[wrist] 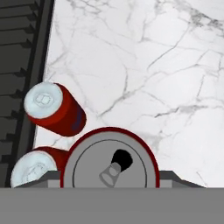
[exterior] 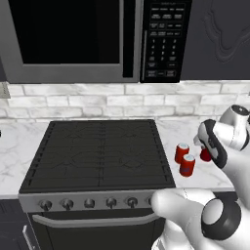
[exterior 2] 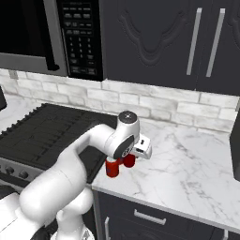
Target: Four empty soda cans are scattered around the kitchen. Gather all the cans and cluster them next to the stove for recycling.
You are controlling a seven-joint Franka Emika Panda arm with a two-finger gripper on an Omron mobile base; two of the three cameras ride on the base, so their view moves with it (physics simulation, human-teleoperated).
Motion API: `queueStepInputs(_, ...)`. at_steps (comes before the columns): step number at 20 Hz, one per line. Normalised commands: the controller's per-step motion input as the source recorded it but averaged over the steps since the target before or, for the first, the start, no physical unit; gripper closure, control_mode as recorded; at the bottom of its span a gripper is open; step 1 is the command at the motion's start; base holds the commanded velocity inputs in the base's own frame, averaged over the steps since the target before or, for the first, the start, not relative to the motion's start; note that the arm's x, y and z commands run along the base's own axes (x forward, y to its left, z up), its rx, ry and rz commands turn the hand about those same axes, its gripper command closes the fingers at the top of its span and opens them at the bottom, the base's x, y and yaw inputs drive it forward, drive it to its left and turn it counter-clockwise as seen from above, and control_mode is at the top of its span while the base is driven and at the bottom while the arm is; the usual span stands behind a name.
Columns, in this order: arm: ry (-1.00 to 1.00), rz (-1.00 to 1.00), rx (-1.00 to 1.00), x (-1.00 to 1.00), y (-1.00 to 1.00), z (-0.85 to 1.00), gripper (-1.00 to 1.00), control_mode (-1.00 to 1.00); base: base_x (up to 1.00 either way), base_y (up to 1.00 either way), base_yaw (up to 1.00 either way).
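Already 2 small red cylindrical soda cans with silver tops [exterior: 182, 152] [exterior: 187, 165] standing upright on white marble counter [exterior 2: 187, 164], just right of black grated stove [exterior: 97, 154]. Dark two-finger gripper [exterior: 205, 155] clamped on a 3rd red can [wrist: 109, 168], hovering close beside the pair. Probably 1 can left to fetch. Black keypad microwave [exterior: 165, 39] overhead, nothing blocking the set-down spot.

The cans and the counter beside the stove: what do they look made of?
Soda cans: apparently painted metal, glossy red sides, pale silver tops; the nearest one shows a pull tab. Counter: looks like polished white marble with grey veins, though it could be an imitation.
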Motion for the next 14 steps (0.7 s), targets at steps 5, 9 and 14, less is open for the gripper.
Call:
queueStepInputs(5, 0.00, 0.00, 0.00, 0.16, -0.18, -0.16, 1.00, -1.00, 0.00, 0.00, 0.00)
queueStepInputs(9, 0.00, 0.00, 0.00, 0.19, -0.05, -0.16, 1.00, -1.00, 0.00, 0.00, 0.00)
queueStepInputs(14, 0.00, 0.00, 0.00, 0.17, -0.04, -0.14, 1.00, -1.00, 0.00, 0.00, 0.00)
